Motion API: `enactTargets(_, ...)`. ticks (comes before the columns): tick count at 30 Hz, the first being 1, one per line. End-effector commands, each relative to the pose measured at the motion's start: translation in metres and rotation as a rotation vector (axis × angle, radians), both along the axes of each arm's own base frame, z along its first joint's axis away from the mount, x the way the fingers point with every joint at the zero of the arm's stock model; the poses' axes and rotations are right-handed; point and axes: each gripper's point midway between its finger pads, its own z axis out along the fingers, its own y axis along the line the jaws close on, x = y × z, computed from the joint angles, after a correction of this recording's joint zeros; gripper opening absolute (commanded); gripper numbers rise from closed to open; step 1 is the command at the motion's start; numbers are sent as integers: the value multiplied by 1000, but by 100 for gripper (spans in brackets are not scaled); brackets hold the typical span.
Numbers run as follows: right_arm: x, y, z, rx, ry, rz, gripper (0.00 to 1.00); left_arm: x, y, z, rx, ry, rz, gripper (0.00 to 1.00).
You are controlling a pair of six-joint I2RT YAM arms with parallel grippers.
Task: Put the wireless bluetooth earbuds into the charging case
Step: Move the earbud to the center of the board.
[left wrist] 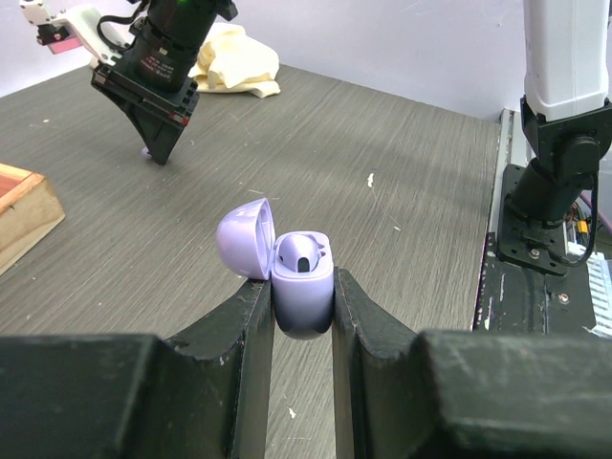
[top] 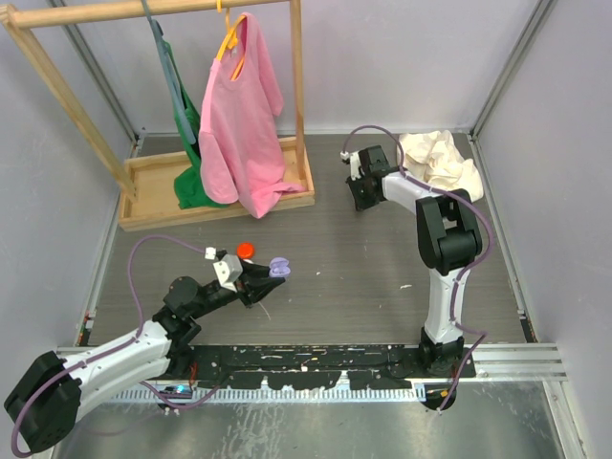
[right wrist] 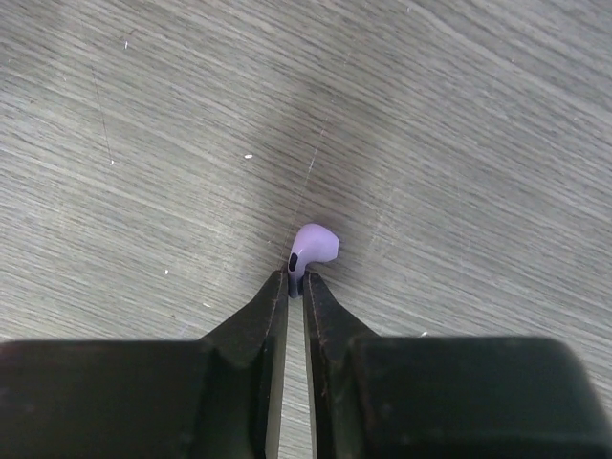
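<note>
Now, on your left, the left gripper (top: 265,280) is clamped nearly shut around the lilac case (left wrist: 304,292), holding it upright with its lid (left wrist: 244,237) hinged open to the left and one bud (left wrist: 298,254) seated inside. A red piece (top: 245,250) lies just beyond it. On the right, near the cloth (top: 438,158), the right gripper (right wrist: 295,283) is pinched nearly shut on the stem of a second bud (right wrist: 316,243), low at the table (right wrist: 143,143).

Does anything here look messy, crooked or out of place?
Yes. The pink T-shirt hangs lopsided on its orange hanger, hem resting on the wooden tray. A crumpled cream cloth lies bunched in the far right corner, and small white specks dot the grey tabletop.
</note>
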Motion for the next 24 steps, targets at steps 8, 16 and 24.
enactTargets(8,-40,3,8,-5,73,-57,13,0,0,39,-75,-97,0,0)
enactTargets(16,-106,19,3,-5,193,-53,15,1,1,38,-72,-98,10,0)
enactTargets(24,-171,32,7,6,273,-42,15,0,2,40,-77,-102,9,0)
